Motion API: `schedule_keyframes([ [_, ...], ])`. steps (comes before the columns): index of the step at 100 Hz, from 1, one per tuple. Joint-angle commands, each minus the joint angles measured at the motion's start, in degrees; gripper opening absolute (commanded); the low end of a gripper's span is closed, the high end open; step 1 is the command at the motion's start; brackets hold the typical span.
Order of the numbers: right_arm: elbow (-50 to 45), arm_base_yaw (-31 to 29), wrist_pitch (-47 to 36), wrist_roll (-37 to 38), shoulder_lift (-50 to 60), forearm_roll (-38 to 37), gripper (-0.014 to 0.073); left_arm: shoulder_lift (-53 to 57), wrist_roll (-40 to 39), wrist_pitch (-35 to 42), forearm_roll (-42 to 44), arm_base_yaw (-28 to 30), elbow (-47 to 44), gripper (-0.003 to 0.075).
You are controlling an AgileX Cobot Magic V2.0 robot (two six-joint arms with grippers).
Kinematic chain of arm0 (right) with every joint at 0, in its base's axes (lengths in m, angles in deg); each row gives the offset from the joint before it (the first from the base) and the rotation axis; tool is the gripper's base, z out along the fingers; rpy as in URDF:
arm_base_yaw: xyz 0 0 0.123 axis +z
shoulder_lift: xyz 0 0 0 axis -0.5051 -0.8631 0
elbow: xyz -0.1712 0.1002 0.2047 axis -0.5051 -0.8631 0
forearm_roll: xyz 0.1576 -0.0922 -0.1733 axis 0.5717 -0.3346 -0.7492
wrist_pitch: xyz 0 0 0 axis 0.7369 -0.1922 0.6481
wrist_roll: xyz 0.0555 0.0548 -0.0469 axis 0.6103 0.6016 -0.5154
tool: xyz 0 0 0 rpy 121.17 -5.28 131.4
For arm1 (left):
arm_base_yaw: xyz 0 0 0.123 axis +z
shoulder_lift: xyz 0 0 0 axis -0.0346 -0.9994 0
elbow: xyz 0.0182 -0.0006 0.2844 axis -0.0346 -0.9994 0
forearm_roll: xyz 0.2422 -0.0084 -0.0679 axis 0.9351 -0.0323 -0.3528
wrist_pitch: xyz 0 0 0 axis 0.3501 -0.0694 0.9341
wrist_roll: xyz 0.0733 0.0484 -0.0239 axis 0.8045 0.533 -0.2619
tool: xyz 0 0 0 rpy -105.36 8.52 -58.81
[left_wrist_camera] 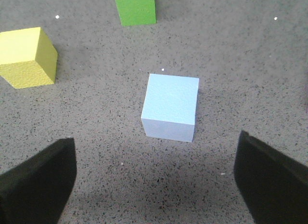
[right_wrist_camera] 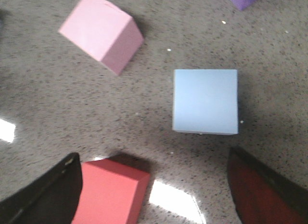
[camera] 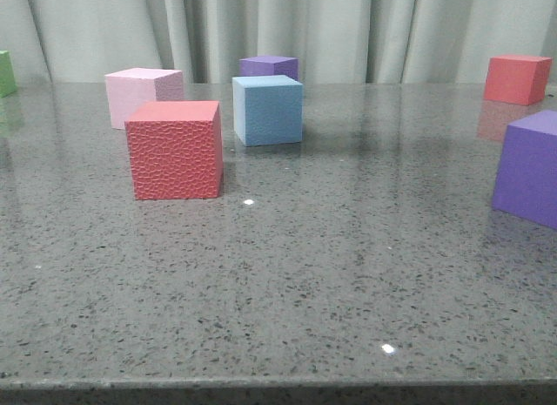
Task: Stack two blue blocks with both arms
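The speckled grey tabletop (camera: 331,274) carries plain foam cubes; none shows any brand, label or writing. In the front view, 1 blue block (camera: 268,110) sits mid-far, just right of a red cube (camera: 175,150) and a pink cube (camera: 139,94); purple cubes lie behind it (camera: 270,67) and at the right edge (camera: 529,167). The second blue block (left_wrist_camera: 171,106) appears only in the left wrist view, near yellow (left_wrist_camera: 26,57) and green (left_wrist_camera: 135,7) cubes. The left end effector (left_wrist_camera: 154,178) and right end effector (right_wrist_camera: 154,185) are both spread wide, holding nothing, each above a blue block.
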Motion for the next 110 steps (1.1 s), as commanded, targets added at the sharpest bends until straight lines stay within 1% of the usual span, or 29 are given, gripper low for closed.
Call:
schedule_keyframes([
  [1,1.2,0.7,-2.4,-1.0,5.3,-1.2,0.0609,-2.7,0.9,1.6,-0.4,0.0,4.4,0.0641],
  [12,-0.7,1.3,-3.0,-2.0,8.1,-1.2,0.0609,-7.4,1.5,1.6,-0.5,0.0,7.6,0.0641],
  [19,-3.5,1.3,-4.2,-2.3,10.6,-1.3,0.0609,-10.0,1.6,1.6,-0.7,0.0,9.5,0.0641],
  [32,-12.1,1.3,-8.0,-2.3,16.7,-1.8,0.0609,-14.2,1.9,1.1,-0.7,0.0,13.1,0.0641],
  [45,-22.0,1.3,-12.6,-2.3,24.1,-2.1,0.0609,-18.1,3.0,-2.3,-0.7,0.0,16.2,0.0641],
  [52,-26.7,1.3,-15.0,-2.3,28.1,-2.3,0.0609,-19.8,3.1,-2.6,-0.8,0.0,17.1,0.0641],
  [66,-33.7,1.3,-19.3,-2.3,35.0,-2.3,0.0609,-22.5,4.2,-2.7,-1.3,0.0,18.2,0.0641],
  [87,-37.4,1.3,-19.6,-2.3,40.8,-2.3,0.0609,-26.0,4.8,-2.3,-1.3,0.0,18.2,0.0641],
  [110,-37.5,1.3,-19.3,-2.3,42.4,-2.3,0.0609,-29.2,4.8,-2.0,-1.7,0.0,18.2,0.0641],
])
